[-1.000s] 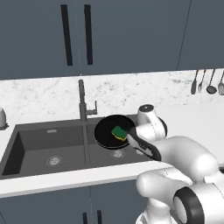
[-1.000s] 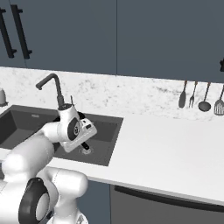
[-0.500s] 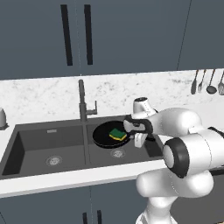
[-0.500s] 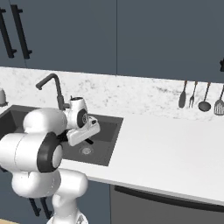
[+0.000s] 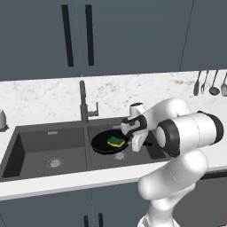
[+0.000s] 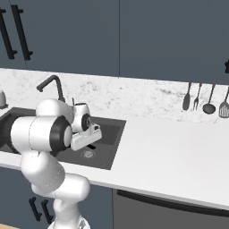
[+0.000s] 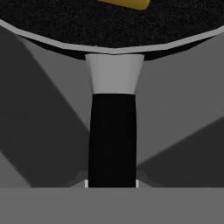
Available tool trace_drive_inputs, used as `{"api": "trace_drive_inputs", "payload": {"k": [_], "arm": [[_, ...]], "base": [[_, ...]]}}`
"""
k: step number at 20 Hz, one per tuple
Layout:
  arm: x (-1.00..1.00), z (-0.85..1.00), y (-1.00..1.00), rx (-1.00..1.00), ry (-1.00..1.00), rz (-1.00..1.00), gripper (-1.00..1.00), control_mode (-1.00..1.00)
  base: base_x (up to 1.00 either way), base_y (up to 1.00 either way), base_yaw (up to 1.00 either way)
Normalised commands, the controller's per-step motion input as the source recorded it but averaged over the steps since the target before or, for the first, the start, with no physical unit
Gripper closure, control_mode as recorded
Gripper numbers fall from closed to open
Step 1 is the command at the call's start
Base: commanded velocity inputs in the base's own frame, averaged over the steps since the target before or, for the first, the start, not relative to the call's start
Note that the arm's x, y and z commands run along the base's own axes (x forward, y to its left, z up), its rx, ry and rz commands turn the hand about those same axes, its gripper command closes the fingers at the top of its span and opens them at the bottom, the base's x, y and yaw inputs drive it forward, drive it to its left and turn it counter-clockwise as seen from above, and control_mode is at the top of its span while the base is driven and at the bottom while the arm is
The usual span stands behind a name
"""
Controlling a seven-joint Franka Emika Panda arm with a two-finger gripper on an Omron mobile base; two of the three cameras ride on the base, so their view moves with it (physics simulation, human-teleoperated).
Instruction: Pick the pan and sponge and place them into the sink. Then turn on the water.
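pan [image 5: 103, 144] handle in clamped gripper [image 5: 135, 142], over sink [image 5: 40, 144]

Arm: the white arm rises from the base, folds at a big dark-jointed elbow and reaches forward and down towards the sink's right basin.
Wrist: bent so the hand lies low and over the basin, pointing down, with the fingers below the hand body in the left base view.
Gripper [image 5: 133, 142]: jaws drawn close together, clamped on the thin black handle of the pan [image 5: 103, 142]; in the hand view the handle runs straight up from between the fingertips to the pan's rim.
Right base view: the gripper [image 6: 92, 135] sticks out from behind the elbow, over the basin.
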Motion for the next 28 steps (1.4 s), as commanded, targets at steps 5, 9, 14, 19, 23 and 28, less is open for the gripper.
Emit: {"api": "trace_drive_inputs", "payload": {"k": [5, 9, 14, 19, 23, 28], "arm": [[0.35, -0.28, 0.00, 0.00, 0.02, 0.00, 1.00, -1.00], [0.37, -0.31, 0.00, 0.00, 0.02, 0.00, 1.00, -1.00], [0.46, -0.41, 0.00, 0.00, 0.05, 0.00, 1.00, -1.00], [0.30, -0.47, 0.00, -0.03, 0.06, 0.00, 1.00, -1.00], [0.23, -0.43, 0.03, -0.03, 0.04, 0.00, 1.00, -1.00], [0.09, -0.48, 0.12, -0.02, 0.01, 0.00, 1.00, -1.00]], "base": [[0.00, 0.00, 0.00], [0.00, 0.00, 0.00], [0.00, 0.00, 0.00], [0.00, 0.00, 0.00], [0.00, 0.00, 0.00], [0.00, 0.00, 0.00]]}}
